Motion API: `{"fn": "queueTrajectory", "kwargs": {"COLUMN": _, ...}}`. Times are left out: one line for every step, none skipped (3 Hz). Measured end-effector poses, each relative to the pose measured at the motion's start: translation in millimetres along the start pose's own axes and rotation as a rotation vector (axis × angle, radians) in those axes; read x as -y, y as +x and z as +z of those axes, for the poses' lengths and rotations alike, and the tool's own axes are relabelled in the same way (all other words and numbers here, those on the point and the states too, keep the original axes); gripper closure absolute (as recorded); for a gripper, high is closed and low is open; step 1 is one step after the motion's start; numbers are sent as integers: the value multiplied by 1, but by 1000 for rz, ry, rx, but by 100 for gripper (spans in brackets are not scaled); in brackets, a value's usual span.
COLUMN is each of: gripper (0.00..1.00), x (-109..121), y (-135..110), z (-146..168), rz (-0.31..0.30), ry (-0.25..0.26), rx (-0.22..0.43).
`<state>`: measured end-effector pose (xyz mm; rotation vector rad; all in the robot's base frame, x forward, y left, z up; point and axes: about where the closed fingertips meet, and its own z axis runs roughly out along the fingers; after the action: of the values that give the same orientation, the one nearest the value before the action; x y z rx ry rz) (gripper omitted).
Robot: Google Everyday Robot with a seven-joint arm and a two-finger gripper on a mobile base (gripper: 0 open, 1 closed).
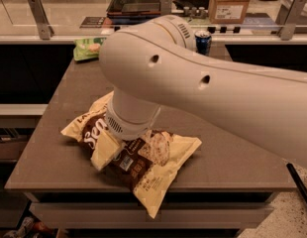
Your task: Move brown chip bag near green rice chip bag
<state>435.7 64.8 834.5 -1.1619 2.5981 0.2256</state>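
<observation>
The brown chip bag (pixel 143 165) lies flat near the table's front edge. It has a dark brown centre, cream ends and white script lettering. My gripper (pixel 110 150) points down onto the bag's left half, touching or just above it. The bulky white arm (pixel 193 88) covers the bag's middle and much of the table. The green rice chip bag (pixel 86 48) lies at the table's far left corner, well apart from the brown bag and partly hidden by the arm.
A blue soda can (pixel 203 42) stands at the table's back edge. A cardboard box (pixel 229 3) and a dark tray sit on the counter behind. The grey table (pixel 49 148) drops off at the front and left edges.
</observation>
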Motion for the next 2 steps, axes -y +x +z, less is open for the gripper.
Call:
{"fn": "queueTrajectory", "kwargs": {"gripper": 42, "x": -1, "y": 0, "z": 0, "rz": -2, "ry": -1, "rx": 1}}
{"fn": "queueTrajectory", "kwargs": {"gripper": 65, "x": -2, "y": 0, "z": -1, "rz": -4, "ry": -1, "rx": 1}}
